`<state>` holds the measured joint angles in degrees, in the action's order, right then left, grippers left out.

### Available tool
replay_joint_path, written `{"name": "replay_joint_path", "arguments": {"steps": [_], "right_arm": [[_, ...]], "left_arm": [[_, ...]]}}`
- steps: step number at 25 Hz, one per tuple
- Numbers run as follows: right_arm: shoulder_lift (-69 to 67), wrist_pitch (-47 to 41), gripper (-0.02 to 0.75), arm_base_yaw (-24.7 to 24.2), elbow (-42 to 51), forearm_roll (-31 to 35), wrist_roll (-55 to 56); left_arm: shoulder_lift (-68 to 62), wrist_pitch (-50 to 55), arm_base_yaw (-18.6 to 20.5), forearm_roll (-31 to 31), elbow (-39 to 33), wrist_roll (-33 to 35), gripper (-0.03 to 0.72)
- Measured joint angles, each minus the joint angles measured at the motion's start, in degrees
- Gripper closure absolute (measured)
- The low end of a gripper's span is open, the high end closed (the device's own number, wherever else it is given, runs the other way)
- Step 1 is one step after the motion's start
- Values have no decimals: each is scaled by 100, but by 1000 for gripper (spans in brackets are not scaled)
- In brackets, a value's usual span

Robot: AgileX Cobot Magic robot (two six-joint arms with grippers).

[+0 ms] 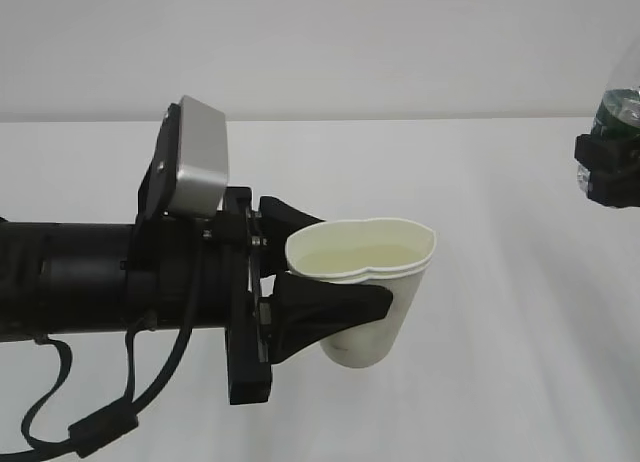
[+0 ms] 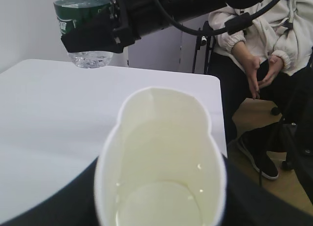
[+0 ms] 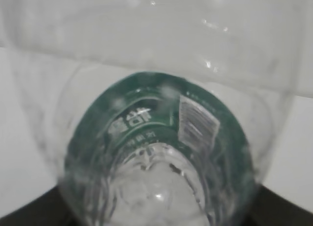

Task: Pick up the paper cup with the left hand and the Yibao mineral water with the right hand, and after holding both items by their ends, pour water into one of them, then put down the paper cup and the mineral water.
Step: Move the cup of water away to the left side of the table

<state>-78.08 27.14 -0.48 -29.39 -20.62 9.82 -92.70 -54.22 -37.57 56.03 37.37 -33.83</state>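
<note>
White tabletop (image 1: 520, 382) lies under both arms, with nothing resting on it. From the left hand (image 1: 330, 282), whose jaws pinch the paper cup (image 1: 365, 292) upright and squash its rim oval, the bottle (image 1: 620, 102) sits well off to the right and higher. The right hand (image 1: 608, 172) clamps that bottle's green band. Liquid already shows in the cup, so I'd guess setting both down comes next.

Even, diffuse light washes the white table (image 1: 520, 362) nearly shadowless in the exterior view, small glints speckle the paper cup (image 2: 161, 157) rim, and the Yibao mineral water (image 3: 156, 138) fills the right wrist view soft, blurred and hazy at its edges.
</note>
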Motion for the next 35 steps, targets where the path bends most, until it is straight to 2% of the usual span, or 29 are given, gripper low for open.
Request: {"name": "replay_joint_path", "arguments": {"steps": [19,35], "right_arm": [[0,0,333,0,0,2,-5],[0,0,333,0,0,2,-14]], "left_arm": [[0,87,0,-675,0,138,315],[0,251,0,-1593,0,879,315]]}}
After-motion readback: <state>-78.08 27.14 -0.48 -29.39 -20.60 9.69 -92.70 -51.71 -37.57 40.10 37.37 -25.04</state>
